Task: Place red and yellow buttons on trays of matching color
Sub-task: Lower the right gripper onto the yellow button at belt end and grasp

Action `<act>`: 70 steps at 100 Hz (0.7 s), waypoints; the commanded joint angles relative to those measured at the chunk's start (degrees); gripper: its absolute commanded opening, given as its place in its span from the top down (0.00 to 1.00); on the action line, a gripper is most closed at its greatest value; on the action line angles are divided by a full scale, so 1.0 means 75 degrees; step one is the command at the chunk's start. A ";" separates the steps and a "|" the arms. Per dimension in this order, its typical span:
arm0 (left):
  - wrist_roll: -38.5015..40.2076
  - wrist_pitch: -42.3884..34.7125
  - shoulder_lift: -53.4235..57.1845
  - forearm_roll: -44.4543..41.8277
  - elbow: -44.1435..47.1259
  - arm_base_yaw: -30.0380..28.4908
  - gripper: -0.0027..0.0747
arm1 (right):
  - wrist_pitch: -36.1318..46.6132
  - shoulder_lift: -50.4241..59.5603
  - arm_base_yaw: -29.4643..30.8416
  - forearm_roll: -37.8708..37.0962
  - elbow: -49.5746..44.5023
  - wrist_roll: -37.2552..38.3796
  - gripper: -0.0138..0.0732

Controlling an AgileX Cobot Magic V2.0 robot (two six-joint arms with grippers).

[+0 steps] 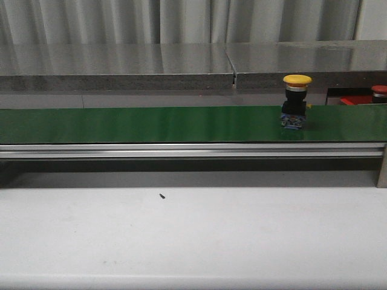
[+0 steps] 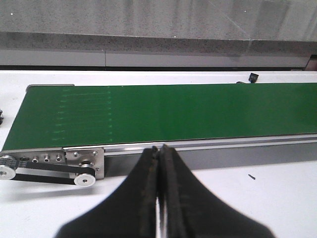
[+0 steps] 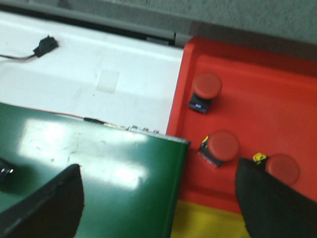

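A yellow button (image 1: 297, 80) stands upright on its dark base on the green belt (image 1: 151, 124), toward the right. In the right wrist view, three red buttons (image 3: 206, 85) (image 3: 222, 145) (image 3: 283, 168) lie in the red tray (image 3: 257, 109) just past the belt's end. A strip of the yellow tray (image 3: 210, 223) borders it. My right gripper (image 3: 158, 171) hangs open over the belt end and tray edge, holding nothing. My left gripper (image 2: 159, 149) is shut and empty, in front of the belt's (image 2: 163, 111) near rail. Neither gripper shows in the front view.
A red button (image 1: 380, 90) and the red tray's rim (image 1: 354, 100) peek in at the far right behind the belt. A grey ledge (image 1: 181, 63) runs behind. The belt's pulley and drive band (image 2: 49, 171) sit at its left end. A small black connector (image 3: 43, 46) lies on the white table.
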State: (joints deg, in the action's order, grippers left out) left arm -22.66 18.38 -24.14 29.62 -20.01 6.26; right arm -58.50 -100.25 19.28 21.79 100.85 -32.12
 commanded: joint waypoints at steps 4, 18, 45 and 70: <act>0.0004 -0.0513 -0.0024 0.0108 -0.0221 0.0051 0.99 | 0.0302 0.1074 0.0057 0.0087 -0.0818 0.0023 0.14; 0.0004 -0.0513 -0.0024 0.0108 -0.0221 0.0051 0.99 | 0.0438 0.1751 0.0057 0.0063 -0.2021 0.0023 0.14; 0.0004 -0.0513 -0.0024 0.0108 -0.0221 0.0051 0.99 | 0.0861 0.2304 -0.0242 0.0063 -0.3849 -0.0086 0.14; 0.0004 -0.0513 -0.0024 0.0108 -0.0221 0.0051 0.99 | 0.1736 0.1994 -0.1235 0.0063 -0.4166 -0.0589 0.14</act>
State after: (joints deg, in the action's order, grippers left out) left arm -22.66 18.38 -24.14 29.62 -20.01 6.26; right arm -50.20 -86.00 12.15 21.09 68.39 -34.96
